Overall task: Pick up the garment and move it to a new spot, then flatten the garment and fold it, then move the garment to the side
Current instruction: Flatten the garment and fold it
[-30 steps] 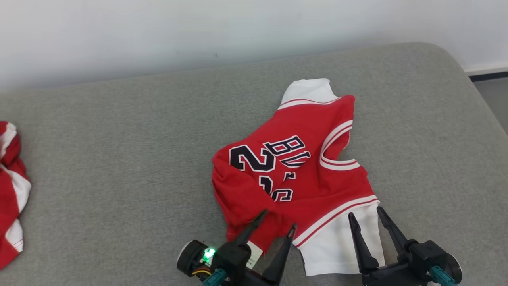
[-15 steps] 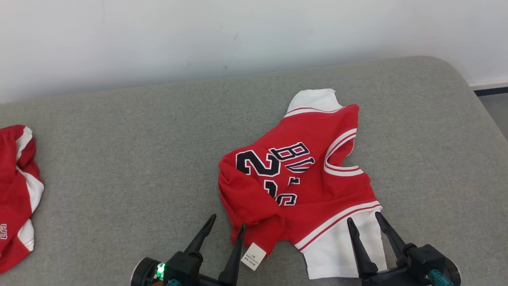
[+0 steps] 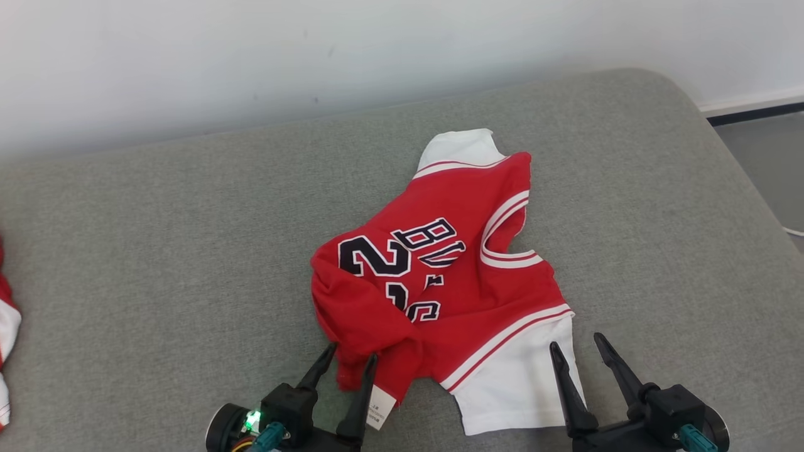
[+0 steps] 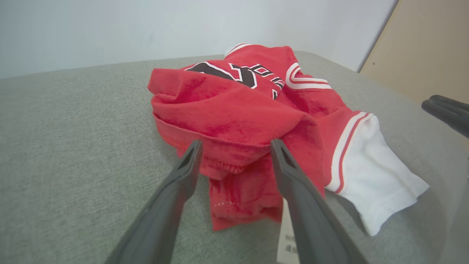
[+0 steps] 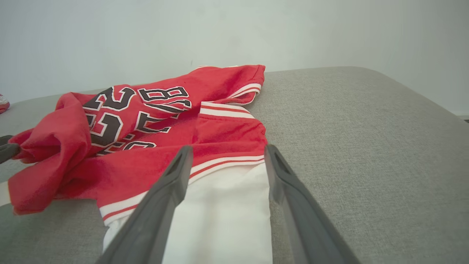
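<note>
We see the crumpled red-and-white garment (image 3: 440, 276) lying mid-tabletop (image 3: 157, 251) on grey fabric, white wall (image 3: 251, 56) at 12 o'clock, floor (image 3: 766, 163) at 2 o'clock, left fingers (image 3: 369, 370) and right fingers (image 3: 557, 361) spread open at its 6 o'clock edge.

Left pincer (image 3: 352, 351) spread; right pincer (image 3: 575, 341) spread.

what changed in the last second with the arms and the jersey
The left gripper slid to its left along the red jersey's near hem, its open fingers now straddling the bunched corner. Nothing was gripped. The right gripper stayed open at the white sleeve; the jersey lies as before.
</note>
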### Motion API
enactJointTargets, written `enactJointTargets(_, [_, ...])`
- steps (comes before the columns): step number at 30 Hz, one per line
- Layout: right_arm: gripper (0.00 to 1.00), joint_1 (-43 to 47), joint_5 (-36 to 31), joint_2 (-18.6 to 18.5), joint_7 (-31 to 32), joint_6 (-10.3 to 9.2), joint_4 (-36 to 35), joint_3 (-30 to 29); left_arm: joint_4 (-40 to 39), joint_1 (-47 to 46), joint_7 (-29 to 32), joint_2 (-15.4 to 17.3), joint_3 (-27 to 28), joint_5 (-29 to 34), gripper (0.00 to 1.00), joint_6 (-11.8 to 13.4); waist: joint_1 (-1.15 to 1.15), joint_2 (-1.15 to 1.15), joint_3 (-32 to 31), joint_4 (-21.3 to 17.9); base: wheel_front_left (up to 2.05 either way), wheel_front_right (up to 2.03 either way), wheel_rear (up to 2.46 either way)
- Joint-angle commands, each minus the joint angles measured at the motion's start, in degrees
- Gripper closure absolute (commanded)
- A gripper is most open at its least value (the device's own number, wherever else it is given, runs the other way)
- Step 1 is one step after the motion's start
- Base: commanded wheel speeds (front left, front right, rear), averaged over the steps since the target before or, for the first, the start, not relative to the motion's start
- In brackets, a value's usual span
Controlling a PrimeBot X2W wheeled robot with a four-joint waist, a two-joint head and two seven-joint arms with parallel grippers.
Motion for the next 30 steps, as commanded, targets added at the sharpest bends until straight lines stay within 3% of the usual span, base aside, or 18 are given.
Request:
enactJointTargets(1, [0.0,-0.32,-0.09,0.31,-0.02,-0.15,-0.27,-0.17,1.29,-1.11,-0.19,-0.19,0.33,0.42,0.84,-0.4,0.0,0.0,0.66,-1.01,0.0,0.0,0.0])
enactJointTargets(2, [0.0,-0.34,-0.2,0.42,-0.03,-0.15,-0.33,-0.23,1.74,-1.49,-0.19,-0.29,0.61,0.5,1.0,-0.62,0.0,0.0,0.77,-1.16,0.0,0.0,0.0])
enactJointTargets(12, [0.0,0.9,-0.39,0.99,-0.03,-0.14,-0.62,-1.68,-2.09,-1.79,-0.18,-0.41,4.59,1.92,1.0,-0.9,0.0,0.0,0.3,1.01,0.0,0.0,0.0])
enactJointTargets(21, [0.0,1.4,-0.18,1.24,-0.02,-0.15,-0.38,-1.69,-10.61,2.83,-0.19,2.7,9.2,2.96,1.0,0.12,0.0,0.0,-0.88,6.7,0.0,0.0,0.0])
enactJointTargets(30, [0.0,0.93,-0.34,1.17,-0.02,-0.15,0.17,-1.88,-16.49,9.28,-0.19,6.75,13.86,2.37,1.0,2.91,0.0,0.0,-1.45,10.58,0.0,0.0,0.0])
